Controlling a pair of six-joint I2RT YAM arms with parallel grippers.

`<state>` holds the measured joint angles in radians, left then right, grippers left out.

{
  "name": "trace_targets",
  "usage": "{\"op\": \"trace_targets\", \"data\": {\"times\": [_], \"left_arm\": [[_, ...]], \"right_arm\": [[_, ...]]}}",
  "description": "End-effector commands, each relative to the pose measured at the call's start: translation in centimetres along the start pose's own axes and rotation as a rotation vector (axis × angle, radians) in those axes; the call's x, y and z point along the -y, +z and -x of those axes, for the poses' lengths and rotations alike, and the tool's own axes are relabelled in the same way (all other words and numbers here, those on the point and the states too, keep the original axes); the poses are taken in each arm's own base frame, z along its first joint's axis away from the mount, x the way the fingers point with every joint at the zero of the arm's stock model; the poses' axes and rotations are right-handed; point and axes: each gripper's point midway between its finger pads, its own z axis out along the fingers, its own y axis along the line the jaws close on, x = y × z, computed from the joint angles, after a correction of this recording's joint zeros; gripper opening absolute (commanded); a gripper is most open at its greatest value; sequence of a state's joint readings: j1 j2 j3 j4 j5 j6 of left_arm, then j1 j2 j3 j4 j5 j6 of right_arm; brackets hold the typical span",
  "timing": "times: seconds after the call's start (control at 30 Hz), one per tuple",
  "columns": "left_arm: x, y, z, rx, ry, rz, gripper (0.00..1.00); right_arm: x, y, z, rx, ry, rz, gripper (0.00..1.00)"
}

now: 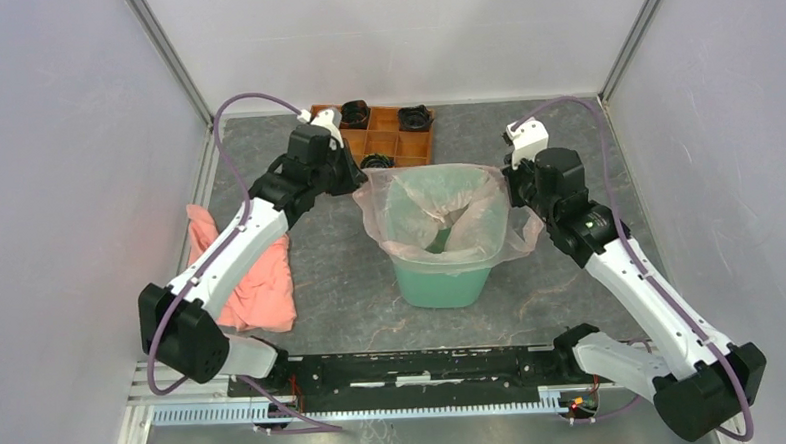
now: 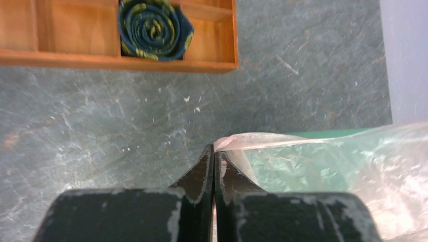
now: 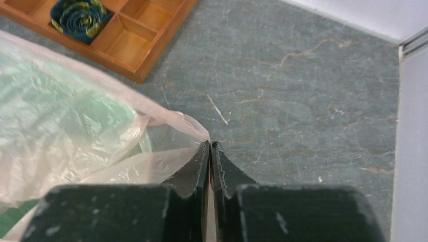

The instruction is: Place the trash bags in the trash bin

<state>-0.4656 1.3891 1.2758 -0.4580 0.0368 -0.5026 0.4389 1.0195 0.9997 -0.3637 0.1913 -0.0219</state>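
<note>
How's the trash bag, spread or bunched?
Spread open: the trash bag drapes over the trash bin rim, left hand and right hand pinching edges.

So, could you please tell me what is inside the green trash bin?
The trash bag sits inside the trash bin, its film spilling over the rim, pinched by the left gripper and right gripper. Crumpled film hides most of the bin's floor.

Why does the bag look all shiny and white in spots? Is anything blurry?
Left wrist: light glints off the crinkly bag; the left end effector, near the lens, looks soft. Right wrist: same white sheen, right end effector soft too. Top external: even light, faint shadows, all sharp.
</note>
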Motion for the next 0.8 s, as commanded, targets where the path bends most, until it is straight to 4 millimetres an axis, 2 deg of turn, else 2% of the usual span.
{"op": "trace_targets", "data": {"times": [0.0, 0.13, 0.23, 0.3, 0.33, 0.4, 0.5, 0.57, 0.67, 0.77], "left_arm": [[-0.7, 1.9, -3.5, -0.058, -0.070, -0.037, 0.02], [-1.9, 1.9, -6.2, -0.084, -0.102, -0.036, 0.02], [-2.2, 1.4, -7.8, -0.114, -0.111, -0.043, 0.02], [-2.0, 0.9, -8.7, -0.118, -0.131, -0.076, 0.02], [-1.9, 0.7, -9.0, -0.118, -0.142, -0.093, 0.02], [-1.8, 0.3, -9.7, -0.128, -0.153, -0.108, 0.02], [-2.0, -0.3, -10.7, -0.146, -0.163, -0.112, 0.04], [-2.2, -0.9, -11.0, -0.147, -0.165, -0.108, 0.15], [-2.6, -2.0, -11.1, -0.131, -0.175, -0.092, 0.44], [-2.6, -2.8, -11.3, -0.121, -0.186, -0.104, 0.57]], "right_arm": [[-1.4, 1.4, -2.1, -0.012, 0.029, 0.099, 0.12], [-3.5, 0.9, -4.2, -0.046, 0.062, 0.206, 0.15], [-4.0, 0.1, -5.6, -0.074, 0.087, 0.229, 0.25], [-2.8, -0.6, -6.2, -0.100, 0.092, 0.164, 0.38], [-1.7, -1.1, -6.5, -0.120, 0.096, 0.098, 0.45], [0.5, -2.6, -5.9, -0.129, 0.107, -0.010, 0.58], [2.0, -5.0, -5.2, -0.121, 0.115, -0.079, 0.72], [2.6, -6.3, -5.3, -0.096, 0.133, -0.103, 0.81], [2.4, -7.2, -6.2, -0.076, 0.175, -0.103, 0.93], [1.0, -7.2, -7.2, -0.074, 0.203, -0.037, 0.97]]}}
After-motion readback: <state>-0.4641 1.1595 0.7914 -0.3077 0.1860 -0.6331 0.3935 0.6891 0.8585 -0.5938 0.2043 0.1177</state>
